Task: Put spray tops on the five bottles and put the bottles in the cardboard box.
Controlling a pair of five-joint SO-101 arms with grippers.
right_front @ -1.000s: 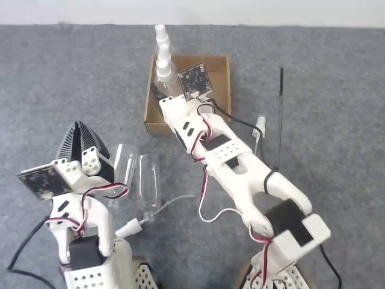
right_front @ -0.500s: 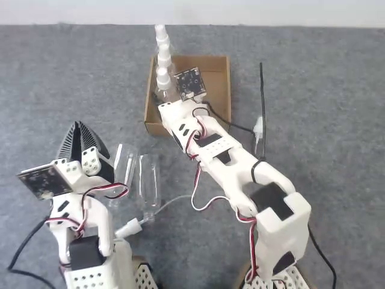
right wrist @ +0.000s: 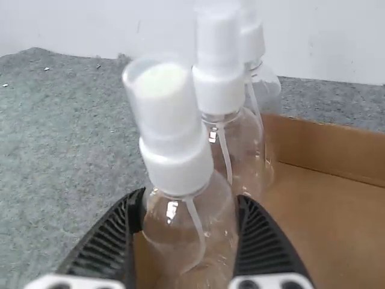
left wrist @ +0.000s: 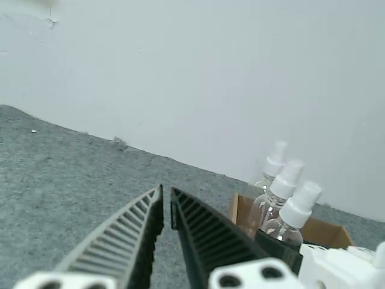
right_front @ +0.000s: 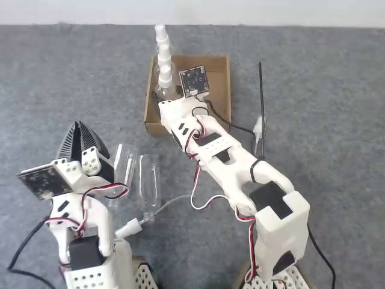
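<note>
Right pincer [right wrist: 189,201] has a bottle [right wrist: 177,174] clamped between its ribbed black jaws, which squeeze the rounded belly from both sides. It hangs over the left side of the cardboard box [right_front: 218,72]. The bottle has a clear plastic body, a white spray head and a thin dip tube inside. Lined up just behind it are the middle bottle [right wrist: 231,126] and the far bottle [right wrist: 258,72], both capped the same way, so that makes three. Whether the far one stands inside the box, I cannot tell. Left pincer [left wrist: 166,191] sits well back, its jaws drawn together on nothing, above the grey, felt-like table [right_front: 337,120]. Just beside it lie two open bottles, first open bottle [right_front: 124,164] and second open bottle [right_front: 148,180], clear and on their sides. There are two loose spray tops: near spray top [right_front: 128,229] by the left arm's base, and side spray top [right_front: 258,127] out past the right arm.
</note>
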